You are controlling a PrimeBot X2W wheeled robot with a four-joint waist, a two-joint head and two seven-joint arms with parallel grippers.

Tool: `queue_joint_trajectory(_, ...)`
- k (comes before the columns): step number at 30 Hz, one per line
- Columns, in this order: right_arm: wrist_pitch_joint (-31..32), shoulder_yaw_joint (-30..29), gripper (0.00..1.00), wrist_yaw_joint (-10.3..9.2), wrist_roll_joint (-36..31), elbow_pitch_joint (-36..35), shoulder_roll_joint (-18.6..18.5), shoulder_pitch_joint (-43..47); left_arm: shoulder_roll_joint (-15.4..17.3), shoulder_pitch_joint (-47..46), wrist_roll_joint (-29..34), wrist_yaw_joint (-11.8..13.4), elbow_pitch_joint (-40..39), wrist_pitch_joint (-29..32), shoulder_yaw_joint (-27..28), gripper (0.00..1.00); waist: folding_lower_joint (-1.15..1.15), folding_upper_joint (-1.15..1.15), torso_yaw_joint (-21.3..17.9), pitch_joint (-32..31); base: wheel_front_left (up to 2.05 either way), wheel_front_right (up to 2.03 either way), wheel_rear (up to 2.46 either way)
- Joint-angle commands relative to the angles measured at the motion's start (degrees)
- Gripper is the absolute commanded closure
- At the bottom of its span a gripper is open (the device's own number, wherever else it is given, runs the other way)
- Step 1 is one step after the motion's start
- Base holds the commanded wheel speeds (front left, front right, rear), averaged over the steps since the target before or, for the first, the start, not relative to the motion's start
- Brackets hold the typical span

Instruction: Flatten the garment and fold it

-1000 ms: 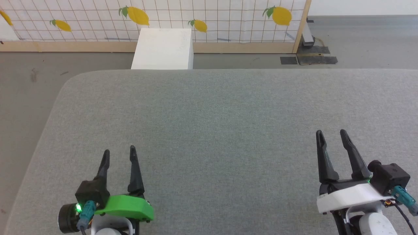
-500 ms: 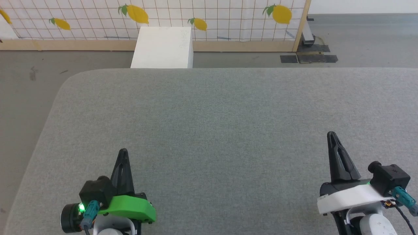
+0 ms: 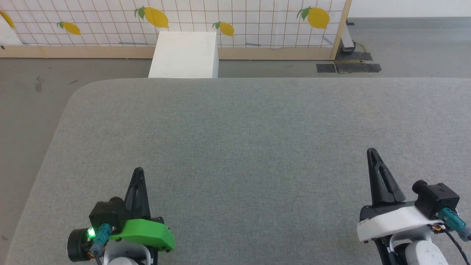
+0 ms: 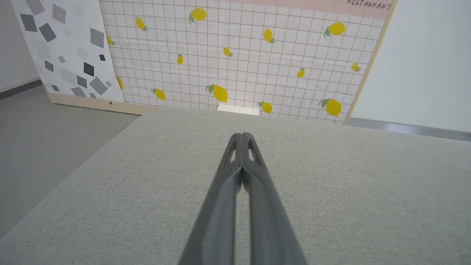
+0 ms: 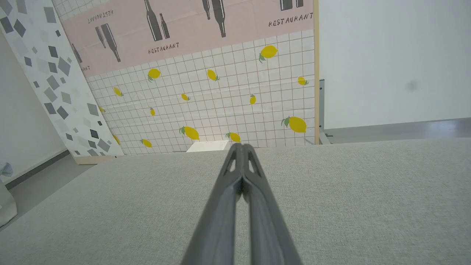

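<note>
Grey fabric table (image 3: 235,129), one; two hands above it, left hand (image 3: 138,171) and right hand (image 3: 371,152), both clenched, fingers pressed together; one white box (image 3: 184,55) beyond.

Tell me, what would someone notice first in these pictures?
The big grey table spreads across the head view. Near its front edge are the left gripper, with a bright green part, at the lower left and the right gripper at the lower right, each with its dark fingers pressed together. Beyond the table stands a wall printed with yellow lemons, with a white box before it.
</note>
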Motion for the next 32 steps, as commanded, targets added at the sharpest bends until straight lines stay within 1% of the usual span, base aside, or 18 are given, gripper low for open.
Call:
queue_joint_trajectory(1,0.46,-0.03,1.0,-0.01,-0.82,-0.42,0.0,0.42,-0.12,0.1,1.06,-0.5,-0.38,0.3,0.3,1.0,0.0,0.0,0.02,-0.03,0.0,0.0,0.0)
queue_joint_trajectory(32,4.15,-0.1,1.0,-0.04,-4.45,-2.11,-0.01,1.09,-0.48,0.25,4.18,-2.15,-1.62,4.0,1.88,1.0,0.0,0.0,0.37,-0.67,0.0,0.0,0.0)
